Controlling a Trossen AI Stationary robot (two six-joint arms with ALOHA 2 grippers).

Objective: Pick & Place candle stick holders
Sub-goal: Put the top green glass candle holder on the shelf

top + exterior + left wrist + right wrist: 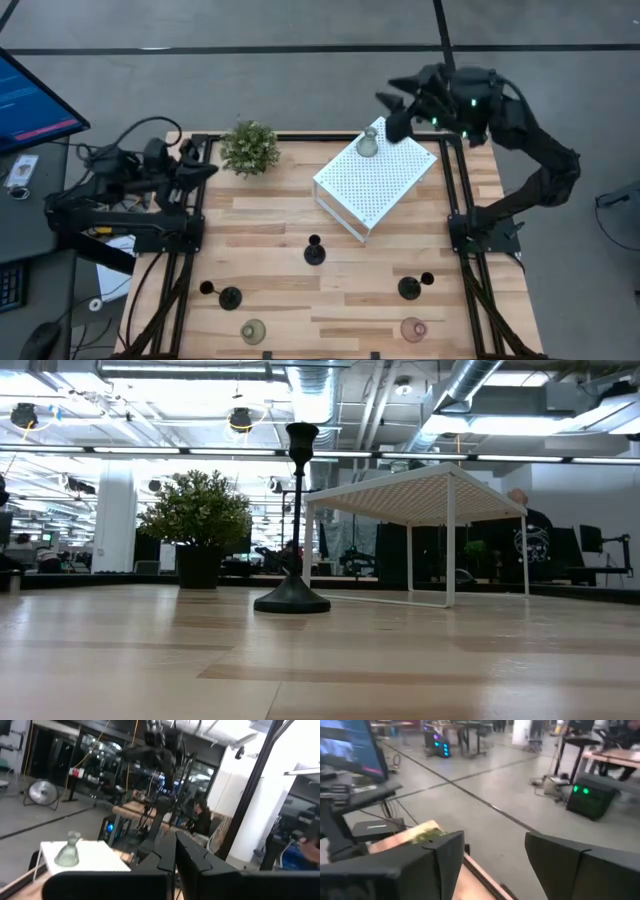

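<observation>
Candle stick holders stand mostly on the near half of the table; nearest the right gripper, its fingers wide and empty, is the greenish glass holder upright on the white perforated box, just below it. Left gripper, seemingly closed, waits far left

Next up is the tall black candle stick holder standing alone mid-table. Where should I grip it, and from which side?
Grip the black round-based candle stick holder on its thin upright stem, above the wide base and below the flared cup, descending from above with the fingers straddling it. It stands upright and apart from the white perforated box, so the approach looks clear. The left gripper seems nearer.
</observation>
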